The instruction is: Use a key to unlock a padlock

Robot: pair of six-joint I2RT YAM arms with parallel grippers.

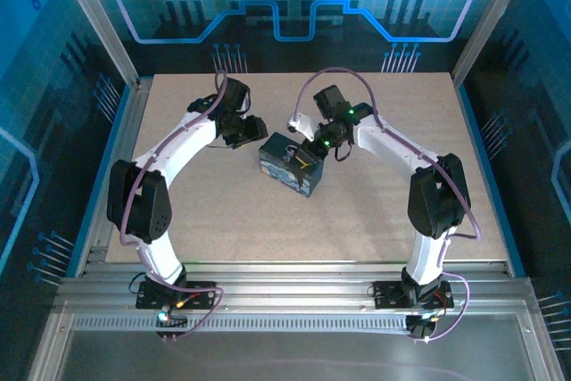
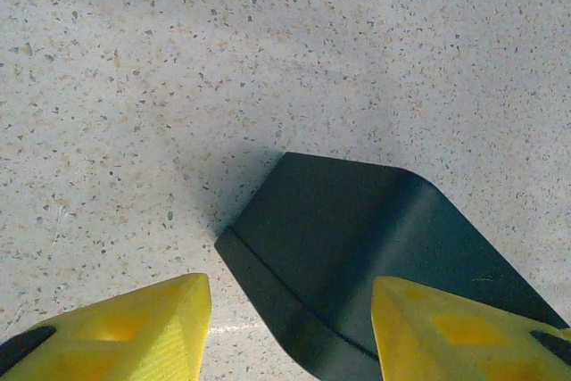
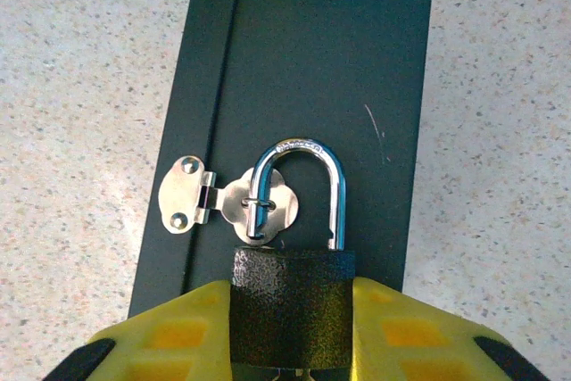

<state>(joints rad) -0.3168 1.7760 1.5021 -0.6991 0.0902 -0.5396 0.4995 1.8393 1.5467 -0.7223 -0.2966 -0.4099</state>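
Observation:
The padlock [image 3: 293,327] has a dark textured body and a shiny shackle [image 3: 299,153] threaded through the silver hasp [image 3: 223,202] on the dark box [image 3: 357,69]. My right gripper [image 3: 291,290] is shut on the padlock's body, one yellow finger pressed against each side. A sliver of pale metal shows under the body at the frame's bottom edge; I cannot tell whether it is the key. In the top view the right gripper [image 1: 312,151] sits over the box [image 1: 290,165]. My left gripper [image 2: 290,285] stands open at the box's [image 2: 357,220] far corner, with nothing clamped.
The box lies mid-table on the speckled tabletop [image 1: 384,220], between the two arms. The left gripper [image 1: 252,131] is at the box's upper-left end. A metal frame and blue-lit panels surround the table.

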